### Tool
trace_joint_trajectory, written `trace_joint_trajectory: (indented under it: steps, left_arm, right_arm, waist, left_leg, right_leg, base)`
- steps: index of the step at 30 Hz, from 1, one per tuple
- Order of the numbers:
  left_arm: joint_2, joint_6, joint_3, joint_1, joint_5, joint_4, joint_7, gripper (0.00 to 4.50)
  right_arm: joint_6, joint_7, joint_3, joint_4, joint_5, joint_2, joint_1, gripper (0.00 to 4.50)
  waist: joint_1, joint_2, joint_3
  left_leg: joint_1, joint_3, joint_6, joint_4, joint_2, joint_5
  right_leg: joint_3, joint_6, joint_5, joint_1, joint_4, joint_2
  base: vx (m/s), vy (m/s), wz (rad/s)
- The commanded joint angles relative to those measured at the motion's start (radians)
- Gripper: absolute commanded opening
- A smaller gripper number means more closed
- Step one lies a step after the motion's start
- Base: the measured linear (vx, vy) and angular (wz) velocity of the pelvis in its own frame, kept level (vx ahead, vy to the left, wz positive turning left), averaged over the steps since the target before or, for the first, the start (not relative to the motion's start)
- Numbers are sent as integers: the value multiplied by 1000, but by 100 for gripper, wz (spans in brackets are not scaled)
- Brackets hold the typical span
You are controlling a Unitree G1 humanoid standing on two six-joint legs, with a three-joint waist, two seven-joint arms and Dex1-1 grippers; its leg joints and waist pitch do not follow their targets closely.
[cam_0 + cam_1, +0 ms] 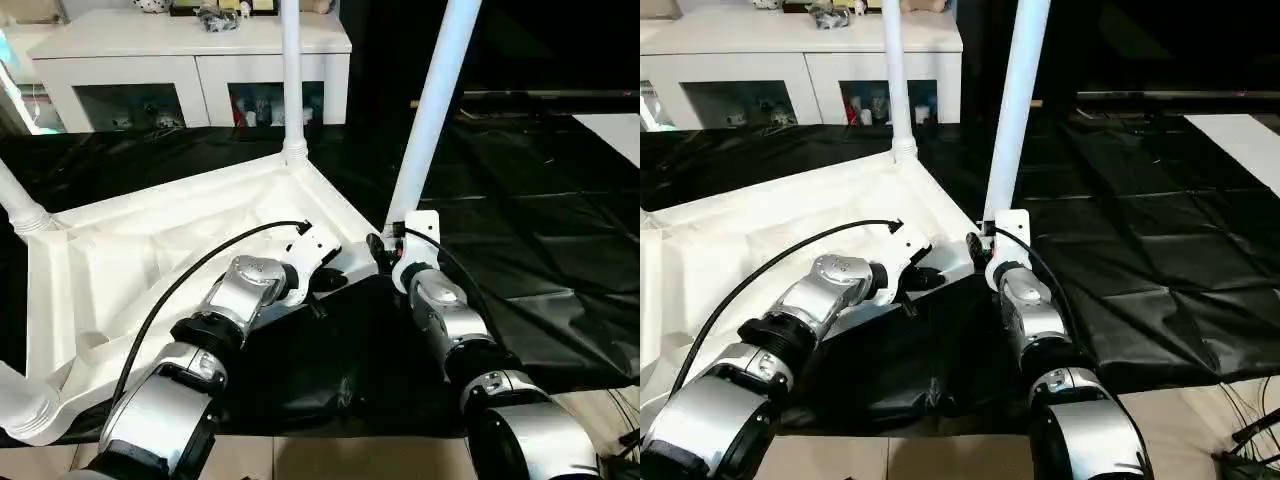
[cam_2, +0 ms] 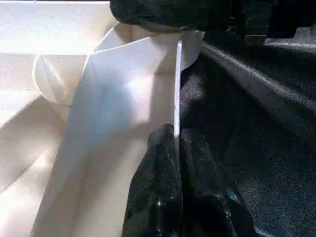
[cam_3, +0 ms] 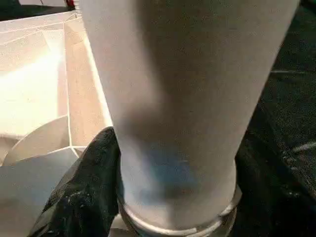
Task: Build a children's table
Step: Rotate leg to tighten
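White table leg (image 3: 182, 108) in corner socket, black finger (image 3: 81, 192) against it

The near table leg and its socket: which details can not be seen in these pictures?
- Whether the near leg is fully seated: in the eye views the right tool and wrist cover its base.
- Leg tops: cut off by the upper edge in both eye views.
- The tabletop underside: partly covered by the left forearm.

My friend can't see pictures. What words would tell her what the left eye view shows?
A white children's table lies upside down on a black-draped work table, legs pointing up. The robot's right gripper holds the nearest leg at its base, and its left gripper pinches the table's rim beside it.
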Motion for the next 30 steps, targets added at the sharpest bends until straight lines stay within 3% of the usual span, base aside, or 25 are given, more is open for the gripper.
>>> trace_joint_trajectory:
  steps: [1,3,5,6,9,12,19,23,26,27,30]
  left_arm:
    - [-19,-8,-9,13,16,55,72,0]
    - [-11,-22,-7,14,19,58,64,0]
    - [4,-47,-5,21,15,48,33,0]
    - [4,-47,-5,21,15,48,33,0]
    - [26,-55,-12,39,11,22,-24,0]
    - [48,-68,-16,61,3,-6,-81,0]
    - [111,-111,-15,104,-17,-44,-204,0]
    - [145,-110,-8,132,-54,-116,-301,0]
    - [166,-93,-16,143,-72,-162,-368,0]
    - [175,-88,-22,148,-78,-179,-397,0]
    - [215,-56,-38,170,-96,-240,-498,0]
  right_arm:
    - [9,44,21,49,9,93,6,341]
    - [-11,49,10,50,16,91,1,341]
    - [-42,60,11,49,10,77,-8,369]
    - [-42,60,11,49,10,77,-8,382]
    - [-66,90,21,27,0,48,-10,398]
    - [-68,131,38,-6,-18,8,-2,435]
    - [-62,337,92,-115,-55,-121,38,443]
    - [-104,561,183,-190,-93,-236,82,443]
    - [-72,751,197,-277,-27,-273,124,443]
    - [-53,811,201,-311,-2,-284,139,443]
    - [-8,964,230,-402,47,-337,183,443]
  waist:
    - [-2,-11,-36]
    - [0,-14,-36]
    - [-3,-15,-40]
    - [-2,-15,-40]
    - [-1,-16,-37]
    - [-2,-16,-38]
    - [12,-20,-47]
    - [29,-17,-56]
    - [31,-21,-61]
    - [35,-22,-63]
    - [41,-24,-70]
  left_leg:
    - [25,-33,-9,-93,45,-456]
    - [25,-32,-2,-95,46,-445]
    - [8,-37,4,-101,47,-394]
    - [6,-37,5,-101,48,-384]
    - [17,-32,8,-98,49,-401]
    - [11,-31,13,-99,50,-373]
    - [10,-18,69,-83,52,-243]
    - [1,-13,119,-66,54,-105]
    - [1,-8,150,-57,50,-80]
    - [-3,-9,177,-53,52,-55]
    - [-7,-11,216,-42,54,2]
  right_leg:
    - [30,-153,-422,1,-100,-60]
    - [31,-148,-430,0,-102,-61]
    - [28,-143,-405,14,-95,-63]
    - [28,-143,-397,15,-94,-63]
    - [30,-155,-414,4,-100,-63]
    - [30,-165,-379,8,-95,-61]
    - [32,-215,-200,17,-76,-58]
    - [25,-258,30,30,-45,-48]
    - [23,-285,129,34,-33,-44]
    - [23,-289,182,37,-27,-46]
    - [20,-301,252,32,-16,-44]
  base:
    - [0,0,0]
    - [0,0,0]
    - [0,0,0]
    - [0,0,0]
    - [0,0,0]
    - [0,0,0]
    - [15,-6,1]
    - [66,-10,2]
    - [61,4,-1]
    - [0,0,0]
    - [0,0,0]
